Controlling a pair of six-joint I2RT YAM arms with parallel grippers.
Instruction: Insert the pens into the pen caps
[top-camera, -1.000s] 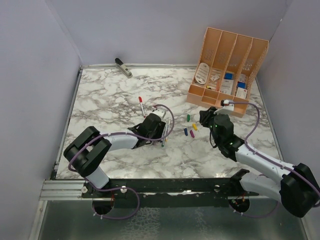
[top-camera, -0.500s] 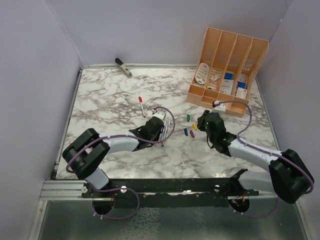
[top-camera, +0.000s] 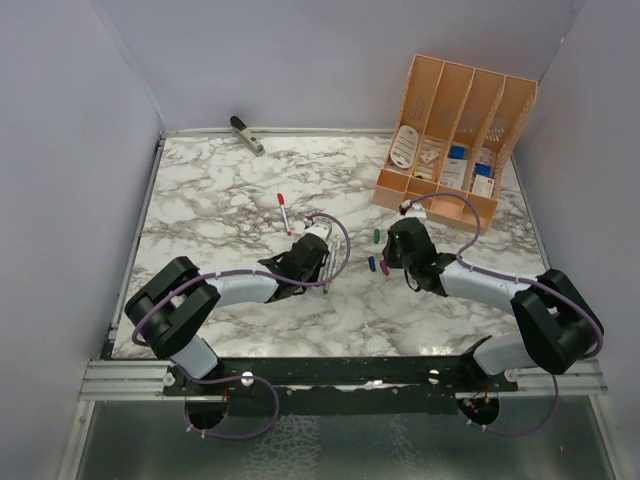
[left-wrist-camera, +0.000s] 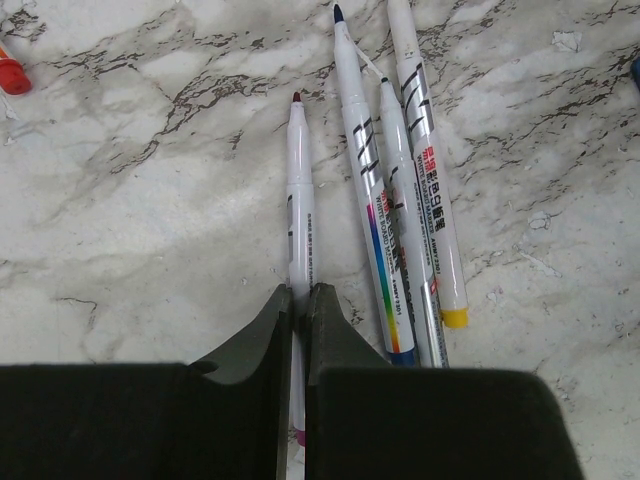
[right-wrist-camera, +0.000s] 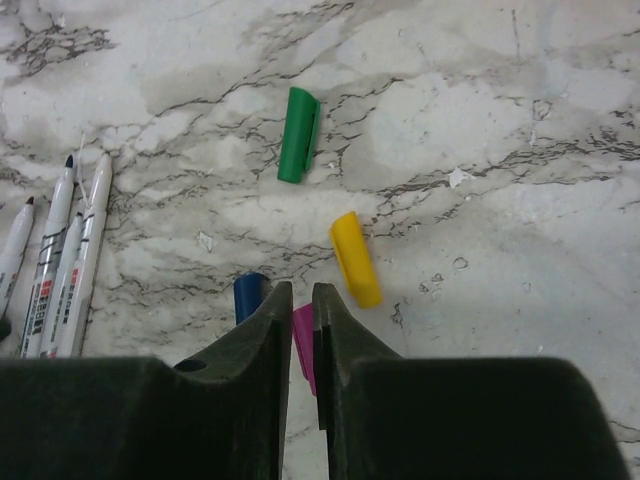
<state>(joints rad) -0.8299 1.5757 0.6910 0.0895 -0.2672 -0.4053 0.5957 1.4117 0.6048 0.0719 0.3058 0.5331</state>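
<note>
My left gripper (left-wrist-camera: 298, 290) is shut on a white pen (left-wrist-camera: 300, 200) with a dark red tip that lies on the marble table (top-camera: 220, 200). Three more pens (left-wrist-camera: 400, 220) lie side by side just to its right. In the right wrist view a magenta pen cap (right-wrist-camera: 303, 335) sits between the narrow jaws of my right gripper (right-wrist-camera: 298, 290), which is not yet shut on it. A blue cap (right-wrist-camera: 248, 297) lies just to its left, a yellow cap (right-wrist-camera: 355, 258) to its right and a green cap (right-wrist-camera: 297, 135) farther off. Both grippers (top-camera: 320, 262) (top-camera: 387, 262) are low, near the table's middle.
A red-tipped pen (top-camera: 284, 212) lies alone behind the left arm. An orange desk organiser (top-camera: 455, 140) stands at the back right. A grey clip-like tool (top-camera: 247, 135) lies at the back edge. Walls close in the table on three sides.
My left gripper has shut on the pen. The right arm has swung left and down to the caps, and its jaws have narrowed round the magenta cap.
</note>
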